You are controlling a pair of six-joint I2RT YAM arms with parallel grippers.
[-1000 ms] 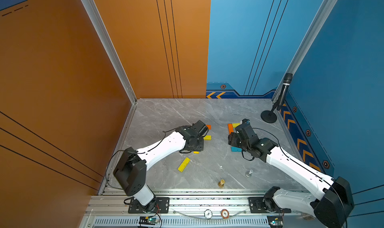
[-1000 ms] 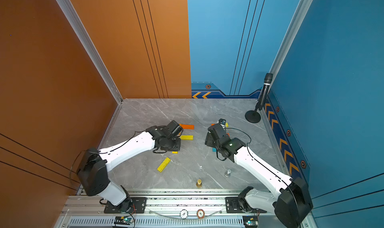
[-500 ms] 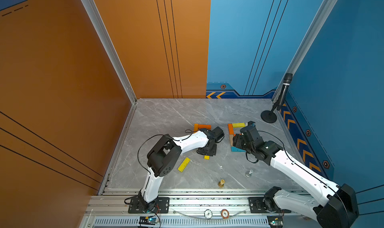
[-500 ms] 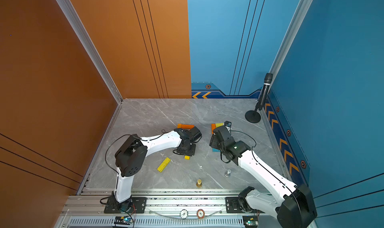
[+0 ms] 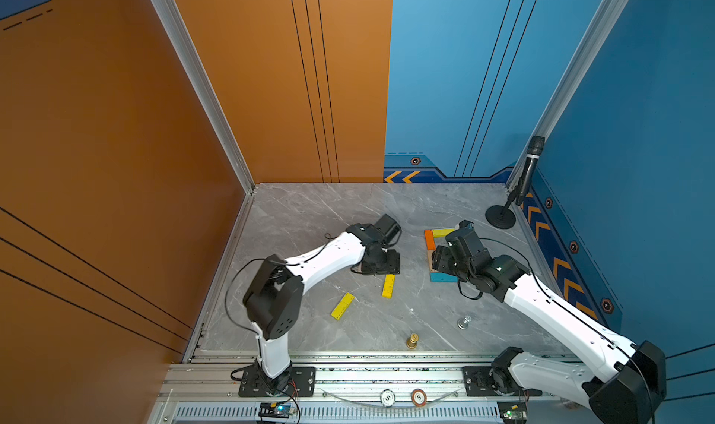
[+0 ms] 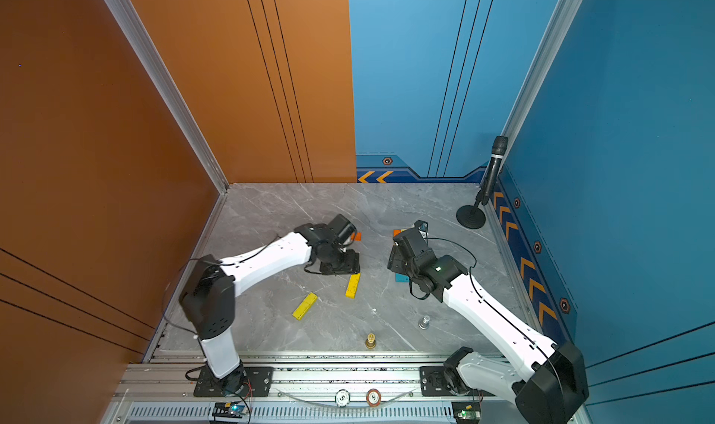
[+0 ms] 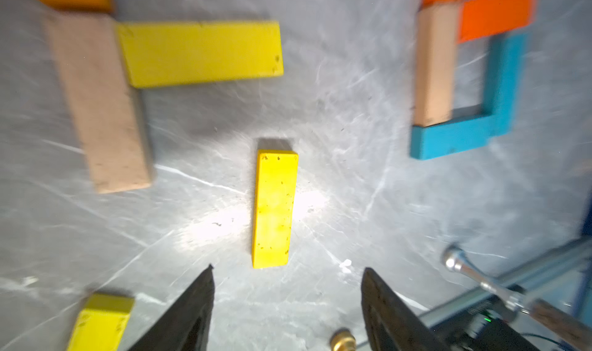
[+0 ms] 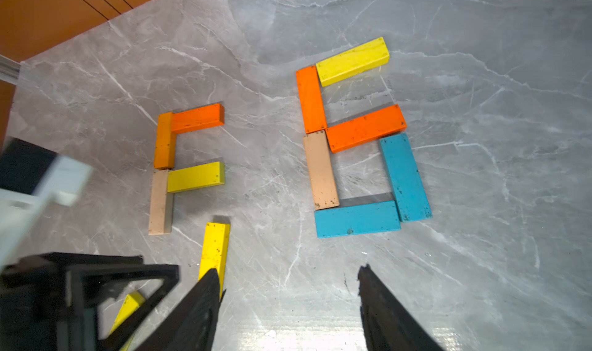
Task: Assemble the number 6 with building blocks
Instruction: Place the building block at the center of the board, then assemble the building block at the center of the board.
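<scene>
I am holding both claws spread, gripping nothing: my left gripper [image 7: 288,271] is hovering just short of a loose yellow plank [image 7: 274,208] lying flat near the frame's centre in both top views, while my right gripper [image 8: 287,267] is hanging near the number 6 [image 5: 429,240], sitting right of centre (my wrist is covering part of it)

Bright, patchy glare (left wrist blurred)
</scene>
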